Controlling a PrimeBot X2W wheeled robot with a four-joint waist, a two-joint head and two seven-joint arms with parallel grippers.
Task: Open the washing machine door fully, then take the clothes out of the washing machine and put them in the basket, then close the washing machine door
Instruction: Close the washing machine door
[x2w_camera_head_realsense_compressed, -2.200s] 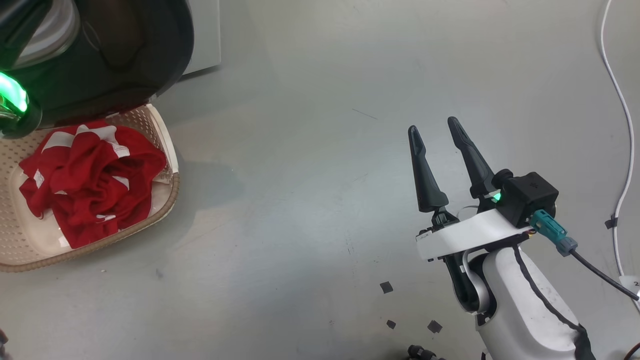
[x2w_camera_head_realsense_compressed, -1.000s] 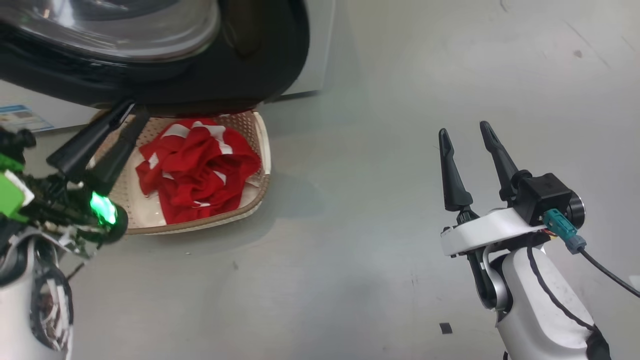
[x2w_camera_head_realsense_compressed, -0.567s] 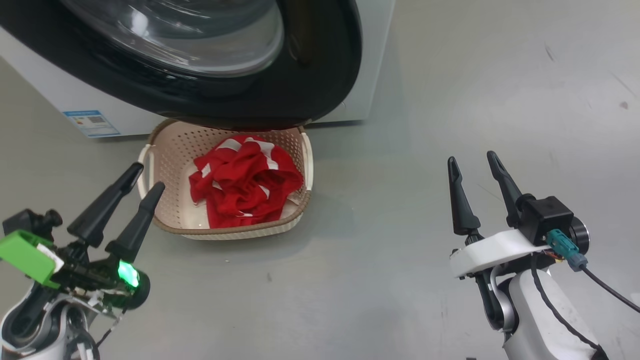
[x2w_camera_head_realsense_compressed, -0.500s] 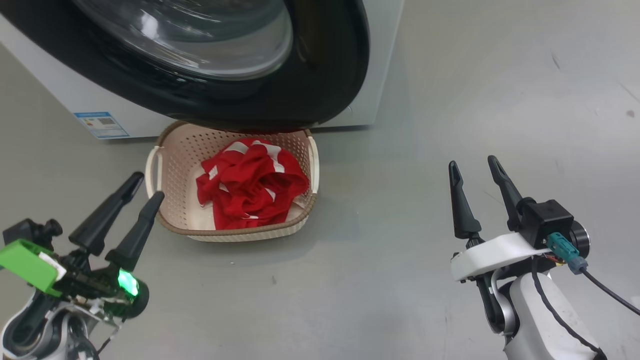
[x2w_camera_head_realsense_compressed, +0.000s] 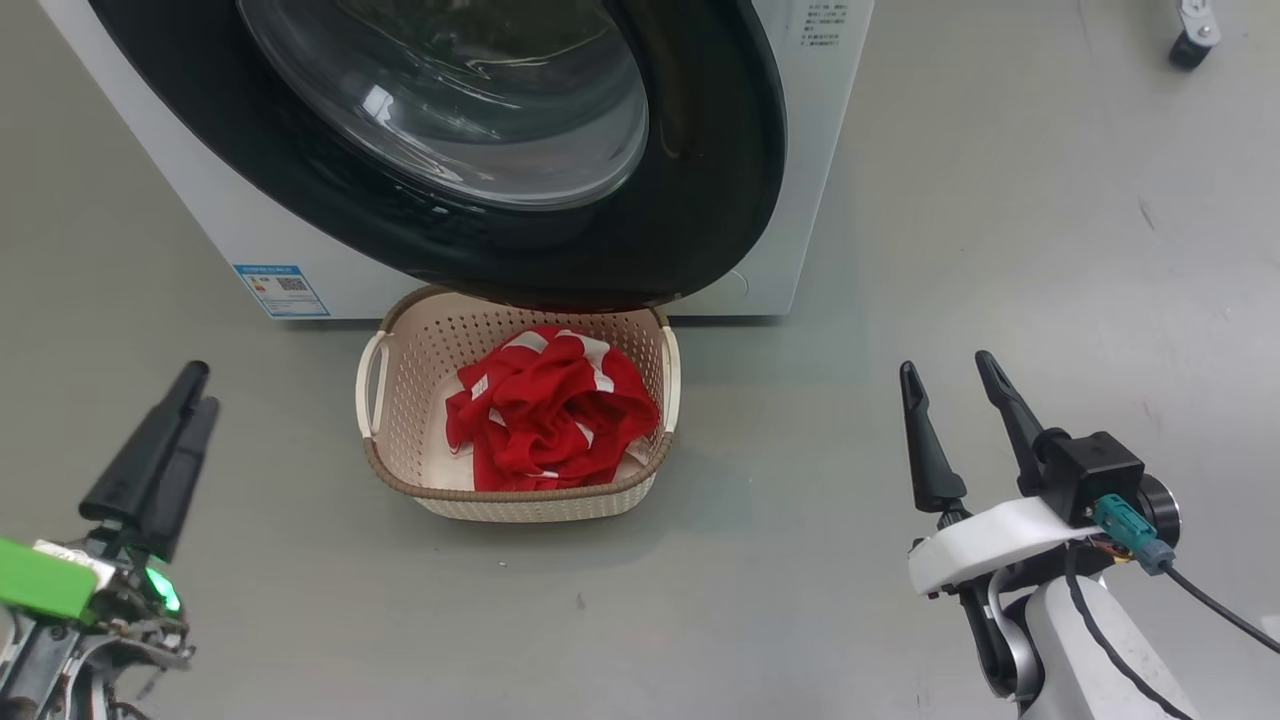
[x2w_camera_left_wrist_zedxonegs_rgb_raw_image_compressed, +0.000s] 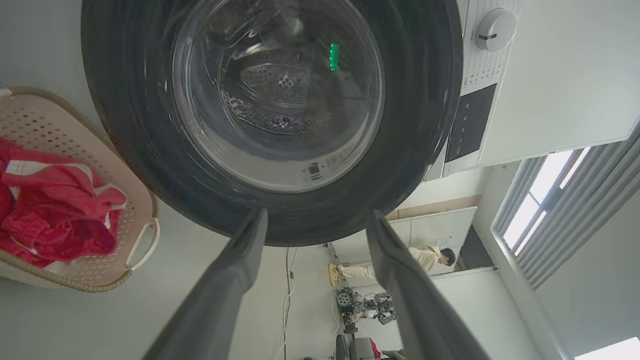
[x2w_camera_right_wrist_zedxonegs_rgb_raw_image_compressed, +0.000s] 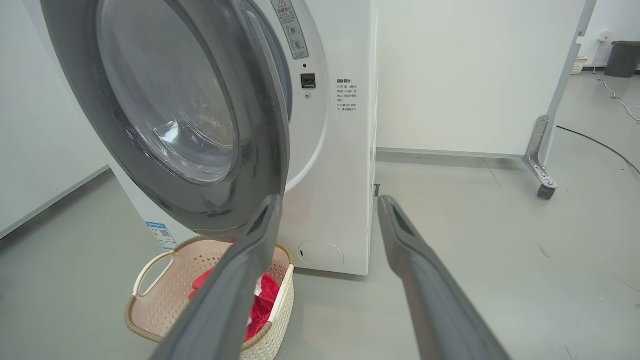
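The glossy black washing machine door (x2w_camera_head_realsense_compressed: 700, 150) stands ajar from the white washing machine (x2w_camera_head_realsense_compressed: 820, 150), with its glass bowl over the back of the basket (x2w_camera_head_realsense_compressed: 520, 500). The red clothes (x2w_camera_head_realsense_compressed: 550, 410) with white patches lie bunched in the cream basket. My left gripper (x2w_camera_head_realsense_compressed: 197, 385) is at the lower left, a short way left of the basket. In the left wrist view, my left gripper (x2w_camera_left_wrist_zedxonegs_rgb_raw_image_compressed: 315, 215) is open and empty, facing the door (x2w_camera_left_wrist_zedxonegs_rgb_raw_image_compressed: 125, 125). My right gripper (x2w_camera_head_realsense_compressed: 945, 365) is open and empty to the right of the basket. The right wrist view has the door's edge (x2w_camera_right_wrist_zedxonegs_rgb_raw_image_compressed: 260, 125) ahead of it.
A blue sticker (x2w_camera_head_realsense_compressed: 280, 290) marks the machine's lower front. A white panel on a caster (x2w_camera_right_wrist_zedxonegs_rgb_raw_image_compressed: 545, 190) stands right of the machine, with a cable (x2w_camera_right_wrist_zedxonegs_rgb_raw_image_compressed: 600, 142) on the floor beyond. A person (x2w_camera_left_wrist_zedxonegs_rgb_raw_image_compressed: 425, 257) is far off across the room. Grey floor spreads around the basket.
The head camera has swung, bringing the machine and basket to the centre. My left gripper has drawn back from the basket's edge to the lower left and its jaws have opened. The right arm has shifted a little.
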